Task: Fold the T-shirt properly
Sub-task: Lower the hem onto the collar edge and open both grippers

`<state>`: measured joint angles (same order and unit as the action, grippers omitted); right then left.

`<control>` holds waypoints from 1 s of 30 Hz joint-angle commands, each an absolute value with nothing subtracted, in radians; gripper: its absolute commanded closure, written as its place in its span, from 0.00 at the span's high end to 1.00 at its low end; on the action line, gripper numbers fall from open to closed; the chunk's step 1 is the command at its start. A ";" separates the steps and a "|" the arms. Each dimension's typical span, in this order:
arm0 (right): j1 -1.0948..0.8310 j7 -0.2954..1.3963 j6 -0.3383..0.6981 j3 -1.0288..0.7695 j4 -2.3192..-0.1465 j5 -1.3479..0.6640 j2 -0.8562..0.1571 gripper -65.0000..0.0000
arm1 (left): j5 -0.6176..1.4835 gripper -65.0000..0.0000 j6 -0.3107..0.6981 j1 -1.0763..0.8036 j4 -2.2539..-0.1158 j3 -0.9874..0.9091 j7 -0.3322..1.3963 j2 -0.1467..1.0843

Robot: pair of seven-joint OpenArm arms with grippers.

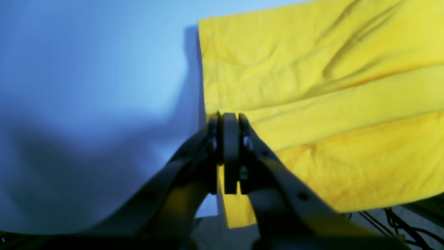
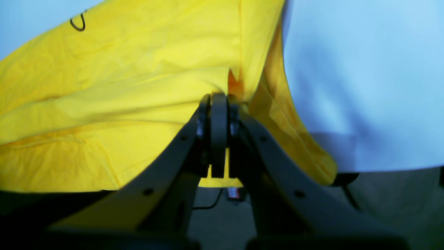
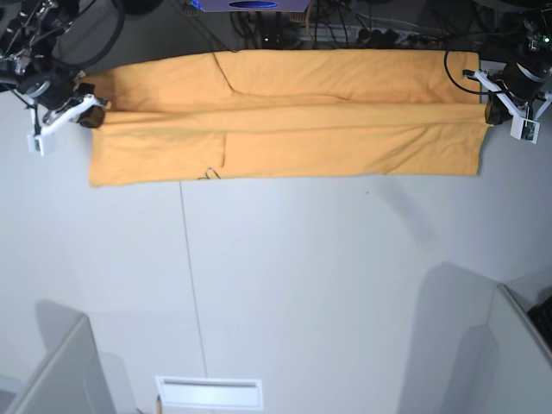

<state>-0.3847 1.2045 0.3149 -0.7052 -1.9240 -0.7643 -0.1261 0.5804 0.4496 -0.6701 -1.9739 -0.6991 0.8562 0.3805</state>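
Note:
The light-orange T-shirt (image 3: 285,112) lies stretched wide across the far side of the white table, folded lengthwise into a long band. My left gripper (image 3: 492,110) is shut on the shirt's right end in the base view. In the left wrist view the jaws (image 1: 229,118) pinch the fabric edge (image 1: 312,86). My right gripper (image 3: 90,114) is shut on the shirt's left end. In the right wrist view the jaws (image 2: 219,99) clamp a bunched fold of the fabric (image 2: 121,86). The shirt's far edge hangs near the table's back edge.
The white table (image 3: 285,285) spreads in front of the shirt. Cables and equipment (image 3: 345,30) sit behind the back edge. A small dark loop (image 3: 210,175) lies at the shirt's near hem. A white slotted piece (image 3: 209,392) and grey panels (image 3: 52,371) stand at the front.

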 commanded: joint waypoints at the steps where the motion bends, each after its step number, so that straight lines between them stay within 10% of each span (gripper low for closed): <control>1: -0.395 1.188 0.303 -0.713 -1.939 -0.779 -0.139 0.00 | 0.584 0.00 0.447 -0.676 -1.986 -0.711 0.839 0.397; 5: -0.398 1.187 0.291 -0.714 -1.939 -0.779 -0.139 0.36 | 0.585 0.17 0.447 -0.667 -1.986 -0.711 0.839 0.397; 10: -0.398 1.185 0.286 -0.743 -1.952 -0.782 -0.137 0.37 | 0.587 0.61 0.447 -0.651 -1.986 -0.714 0.839 0.395; 13: -0.397 1.185 0.289 -0.769 -1.983 -0.785 -0.136 0.37 | 0.591 0.68 0.447 -0.634 -1.989 -0.731 0.839 0.381; 16: -0.387 1.185 0.291 -0.765 -1.997 -0.786 -0.139 0.36 | 0.656 0.59 0.447 -0.605 -1.991 -0.814 0.843 0.317; 20: -0.366 1.187 0.292 -0.671 -1.991 -0.783 -0.143 0.00 | 0.717 0.00 0.447 -0.591 -1.985 -0.843 0.843 0.272; 30: -0.352 1.185 0.285 -0.568 -1.948 -0.641 -0.136 0.00 | 0.717 0.00 0.447 -0.533 -1.788 -0.785 0.835 0.239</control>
<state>-0.3565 1.1976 0.2863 -0.5644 -1.9347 -0.6186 -0.1249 0.6933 0.4435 -0.5381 -1.7672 -0.7807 0.8619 0.2218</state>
